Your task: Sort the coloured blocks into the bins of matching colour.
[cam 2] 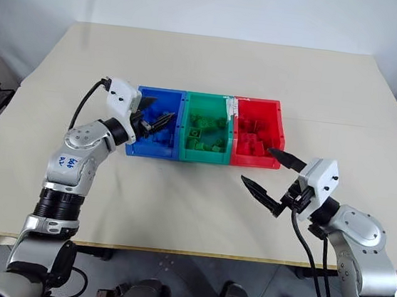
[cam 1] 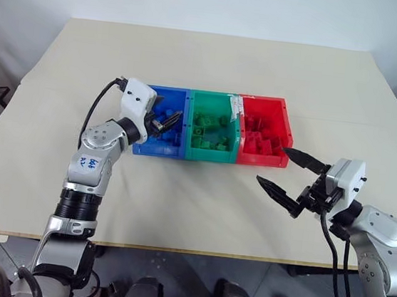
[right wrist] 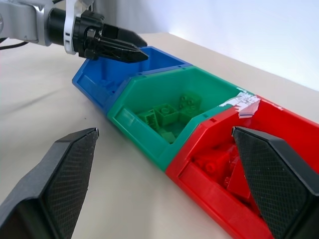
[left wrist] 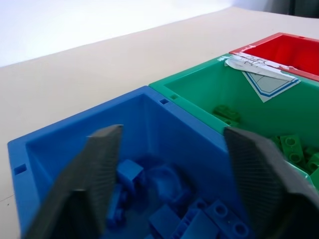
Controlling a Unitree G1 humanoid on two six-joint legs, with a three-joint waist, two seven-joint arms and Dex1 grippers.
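Observation:
Three joined bins sit in a row mid-table: blue bin, green bin, red bin. Blue blocks lie in the blue bin, green blocks in the green one, red blocks in the red one. My left gripper hovers over the blue bin, pointing roughly level across it. It is open and its fingers have nothing between them. My right gripper hangs open and empty above the table, just in front of the red bin's near right corner.
A white taped label hangs over the wall between the green and red bins. The beige table stretches bare in front of and behind the bins. Its front edge lies close to my arms.

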